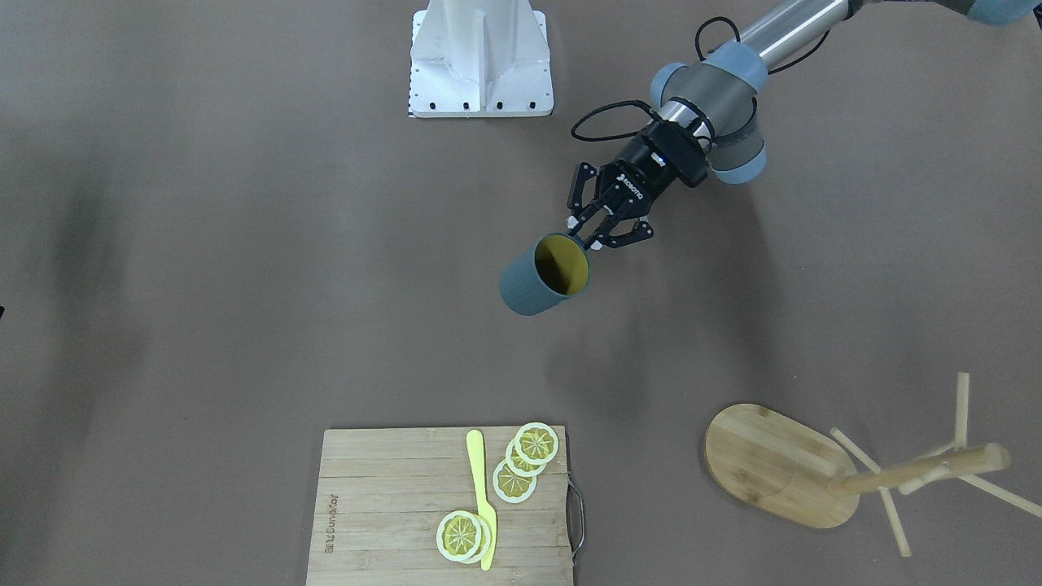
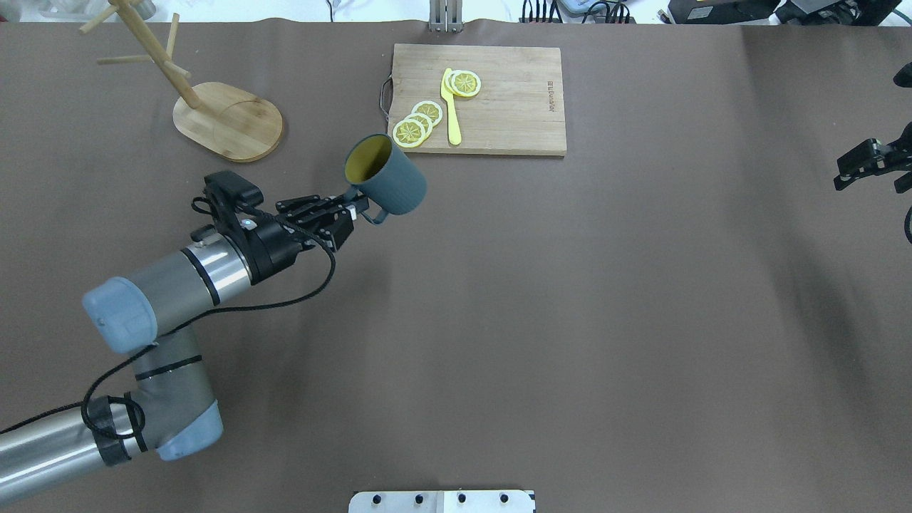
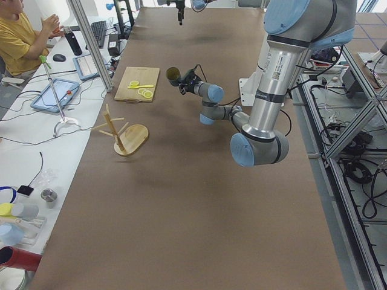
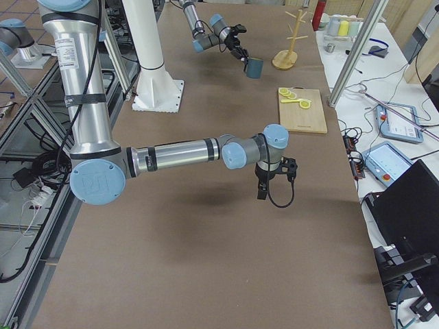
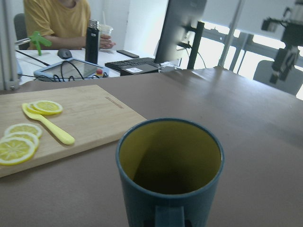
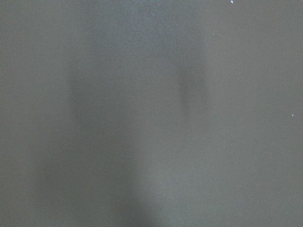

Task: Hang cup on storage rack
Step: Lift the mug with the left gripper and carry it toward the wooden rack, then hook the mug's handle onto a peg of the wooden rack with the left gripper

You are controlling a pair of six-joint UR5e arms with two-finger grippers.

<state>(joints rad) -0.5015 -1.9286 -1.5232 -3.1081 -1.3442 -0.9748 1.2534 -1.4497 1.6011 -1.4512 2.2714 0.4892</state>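
Observation:
The dark slate-blue cup (image 2: 395, 185) with a yellow-olive inside hangs tilted above the table, its mouth turned towards the rack side. My left gripper (image 2: 356, 209) is shut on its squarish handle; the front view shows the same grip (image 1: 588, 238) on the cup (image 1: 529, 289). The left wrist view looks into the cup (image 5: 170, 189). The wooden storage rack (image 2: 228, 121) stands on its oval base at the far left, apart from the cup, and also shows in the front view (image 1: 773, 464). My right gripper (image 2: 866, 167) hovers at the right edge, empty; its jaws stand open.
A bamboo cutting board (image 2: 513, 107) with lemon slices (image 2: 417, 122) and a yellow utensil (image 2: 452, 107) lies at the far middle, just behind the cup. An operator sits beyond the table's far edge (image 5: 57, 19). The robot base (image 1: 480, 57) stands at the near edge.

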